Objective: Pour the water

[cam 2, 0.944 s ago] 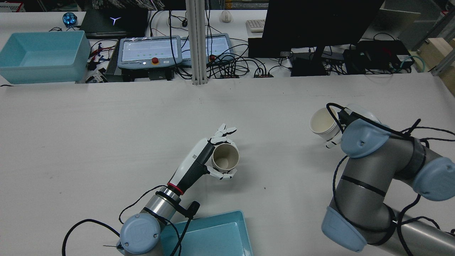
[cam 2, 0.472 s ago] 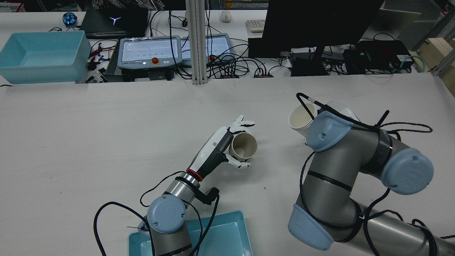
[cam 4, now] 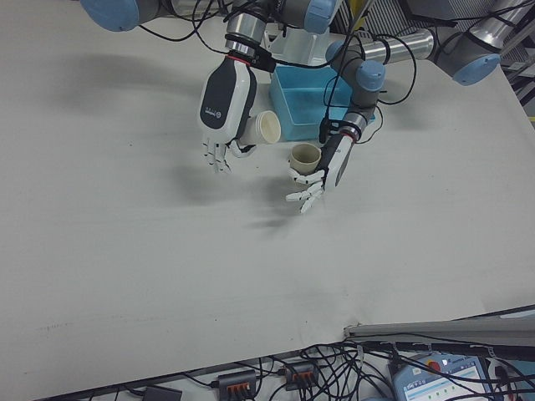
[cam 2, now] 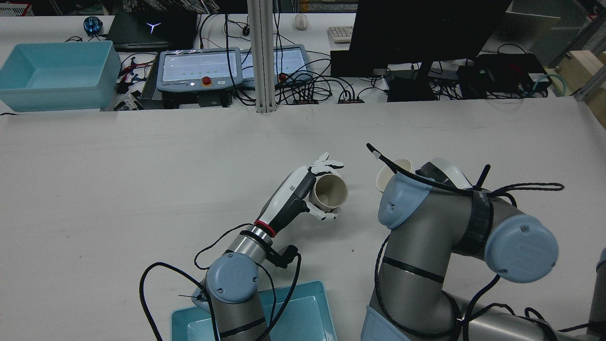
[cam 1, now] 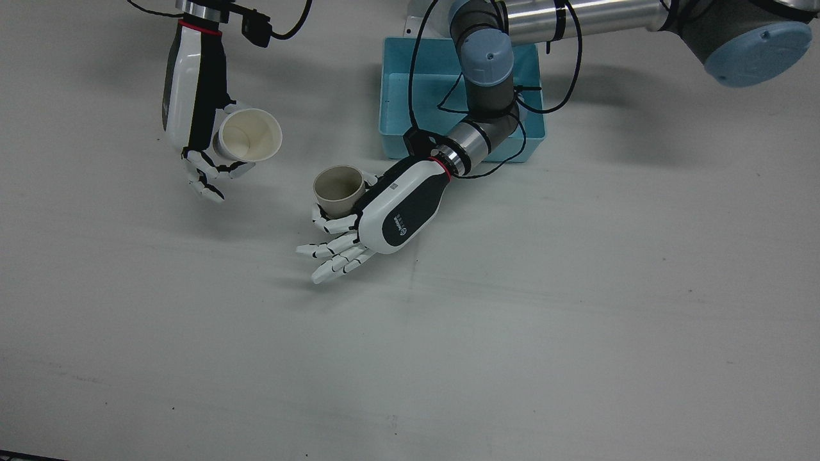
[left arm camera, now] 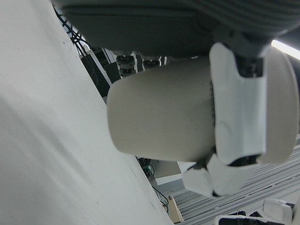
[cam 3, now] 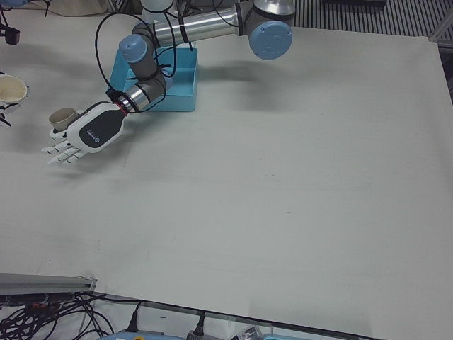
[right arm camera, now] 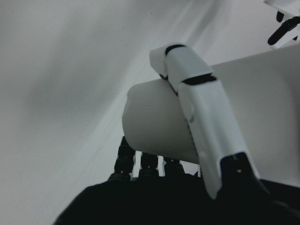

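We are holding the white cup (cam 1: 248, 134) in our right hand (cam 1: 192, 121), fingers wrapped round its wall, mouth tilting toward the beige cup (cam 1: 337, 190); our left hand (cam 1: 384, 214) is gripping that one upright above the table (cam 1: 576, 288), some fingers splayed; we are judging the rims should nearly meet before tipping slowly.

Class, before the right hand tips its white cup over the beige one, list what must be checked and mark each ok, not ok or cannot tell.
1. Right hand grips the white cup: ok.
2. Left hand grips the beige cup: ok.
3. Beige cup upright, mouth up: ok.
4. White cup's mouth over the beige cup: not ok; the cups are apart, side by side.
5. Water in the white cup: cannot tell.
6. Bare table around the cups, the blue tray behind: ok.
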